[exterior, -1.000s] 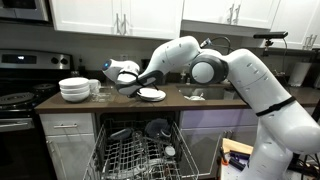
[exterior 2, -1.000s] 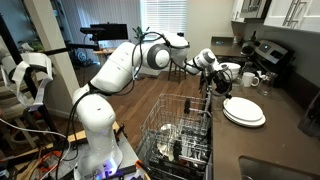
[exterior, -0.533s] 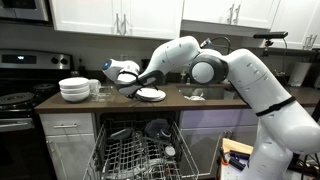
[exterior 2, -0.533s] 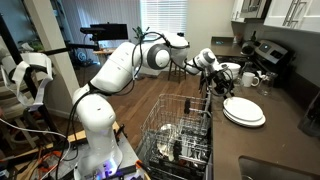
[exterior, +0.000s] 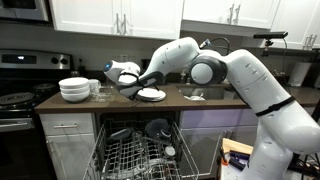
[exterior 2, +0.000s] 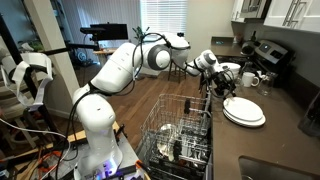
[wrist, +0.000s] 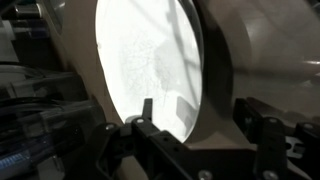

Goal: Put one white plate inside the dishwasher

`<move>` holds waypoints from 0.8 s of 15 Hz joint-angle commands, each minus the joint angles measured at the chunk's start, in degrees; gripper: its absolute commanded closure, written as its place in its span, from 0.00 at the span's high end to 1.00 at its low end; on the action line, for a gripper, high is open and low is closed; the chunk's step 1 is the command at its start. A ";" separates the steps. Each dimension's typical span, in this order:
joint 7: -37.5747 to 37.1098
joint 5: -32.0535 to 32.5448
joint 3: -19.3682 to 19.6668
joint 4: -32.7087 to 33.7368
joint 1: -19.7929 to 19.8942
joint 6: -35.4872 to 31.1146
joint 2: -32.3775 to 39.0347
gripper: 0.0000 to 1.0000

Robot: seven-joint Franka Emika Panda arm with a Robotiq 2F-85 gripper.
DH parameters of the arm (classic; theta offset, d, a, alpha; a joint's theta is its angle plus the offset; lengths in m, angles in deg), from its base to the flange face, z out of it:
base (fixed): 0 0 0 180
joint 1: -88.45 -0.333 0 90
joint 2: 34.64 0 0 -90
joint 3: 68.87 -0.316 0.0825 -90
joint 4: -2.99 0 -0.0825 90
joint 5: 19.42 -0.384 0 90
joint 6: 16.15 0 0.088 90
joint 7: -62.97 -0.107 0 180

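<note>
The white plate (exterior: 151, 94) lies flat on the brown counter above the open dishwasher (exterior: 135, 150); it also shows near the counter's edge (exterior 2: 243, 111). My gripper (exterior: 132, 87) reaches in low at the plate's rim, seen too from the other side (exterior 2: 217, 87). In the wrist view the plate (wrist: 140, 60) shows as a large white oval. The gripper (wrist: 200, 115) is open. One finger (wrist: 147, 112) stands over the plate and the other (wrist: 255, 125) beyond its edge, so the rim lies between the jaws unclamped.
A stack of deeper white bowls (exterior: 75, 90) stands on the counter beside the black stove (exterior: 20, 100). The dishwasher's wire rack (exterior 2: 180, 130) is pulled out and holds dark dishes. Mugs (exterior 2: 250, 78) sit further along the counter. A sink (exterior: 205, 95) lies past the plate.
In the exterior views the arm and the plate keep their places; no movement shows at this size.
</note>
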 commanded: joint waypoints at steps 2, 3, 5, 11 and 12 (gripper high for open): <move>2.11 0.08 0.21 1.74 -0.25 1.20 1.11 0.51; 2.13 0.08 0.21 1.79 -0.32 1.28 1.17 0.43; 2.08 0.16 0.29 1.94 -0.60 1.74 1.38 0.31; 2.08 0.76 0.51 2.16 -0.73 3.72 1.84 0.01; 2.08 0.97 0.60 2.23 -0.73 4.20 1.88 0.00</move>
